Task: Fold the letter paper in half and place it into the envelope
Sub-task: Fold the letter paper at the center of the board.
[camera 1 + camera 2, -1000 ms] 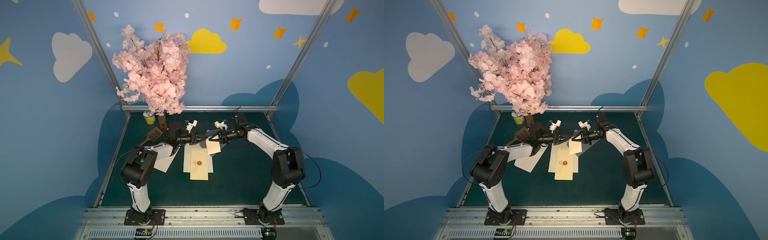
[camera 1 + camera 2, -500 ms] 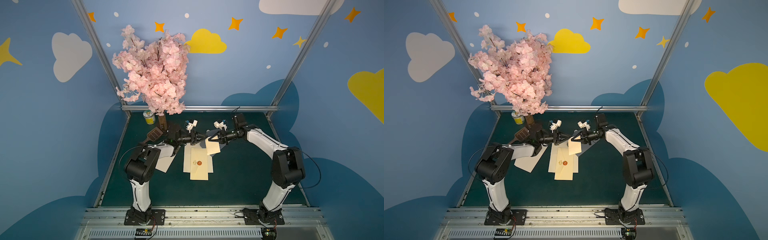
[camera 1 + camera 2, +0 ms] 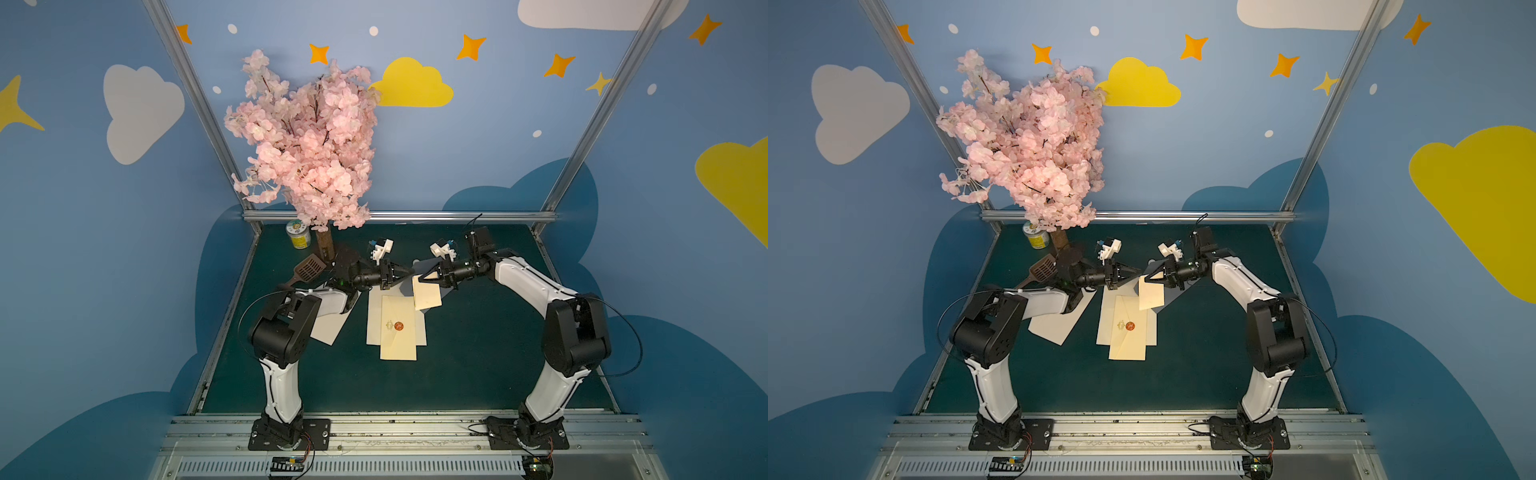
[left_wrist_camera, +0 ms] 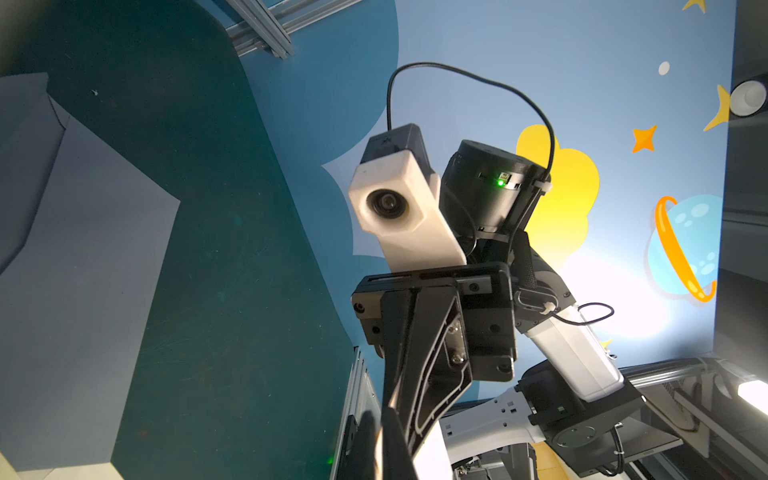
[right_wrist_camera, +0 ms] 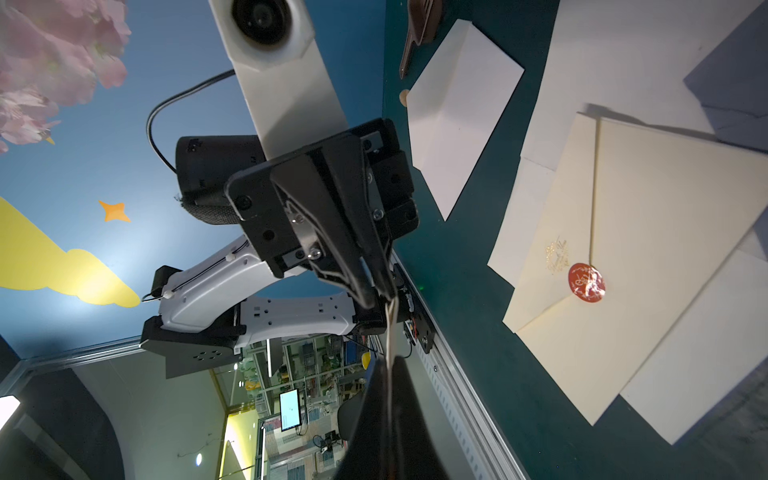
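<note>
Above the green counter (image 3: 478, 353), centre-rear: the right gripper (image 3: 423, 279) is clenched on the top edge of the folded letter paper (image 3: 428, 295). The paper hangs off the surface, and in both top views its lower part overlaps the papers lying below.

The left gripper (image 3: 409, 272) meets it nearly tip to tip at that same edge. In the right wrist view its fingers (image 5: 361, 286) sit right at the paper's thin edge. Whether they pinch it or stand just off it can't be told: the gap is too slim, and in the left wrist view the tips are low in the frame, right at the paper's edge.

The cream envelope (image 3: 399, 340) lies flat just in front of the grippers, flap point at a red wax seal (image 3: 399, 325). It rests on white sheets (image 3: 372, 320) whose edges poke out on both sides.

Another white sheet (image 3: 330, 328) lies to the left, approx. half hidden under the left arm. A grey-blue sheet (image 4: 83, 249) lies beneath the grippers, mostly covered in the top views; what it is, unclear.

Rear-left corner: pink blossom tree (image 3: 307, 141), small can (image 3: 298, 238) and brown slotted spatula (image 3: 309, 268), handle end lost behind the left arm.
</note>
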`<action>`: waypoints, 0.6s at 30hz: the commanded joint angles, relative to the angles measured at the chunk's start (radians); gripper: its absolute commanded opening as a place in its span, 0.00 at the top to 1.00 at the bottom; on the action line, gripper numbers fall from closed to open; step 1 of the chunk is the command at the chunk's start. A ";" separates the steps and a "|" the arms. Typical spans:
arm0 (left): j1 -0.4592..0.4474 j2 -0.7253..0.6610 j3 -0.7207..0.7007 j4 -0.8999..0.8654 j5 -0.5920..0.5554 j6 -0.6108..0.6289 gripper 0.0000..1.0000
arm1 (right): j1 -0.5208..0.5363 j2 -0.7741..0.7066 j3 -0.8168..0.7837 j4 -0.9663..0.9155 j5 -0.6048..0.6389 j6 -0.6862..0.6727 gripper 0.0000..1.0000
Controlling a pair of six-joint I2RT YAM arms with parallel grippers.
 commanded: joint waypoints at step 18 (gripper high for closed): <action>-0.036 0.029 -0.039 0.102 0.034 -0.053 0.28 | -0.071 0.026 -0.140 0.601 -0.081 0.472 1.00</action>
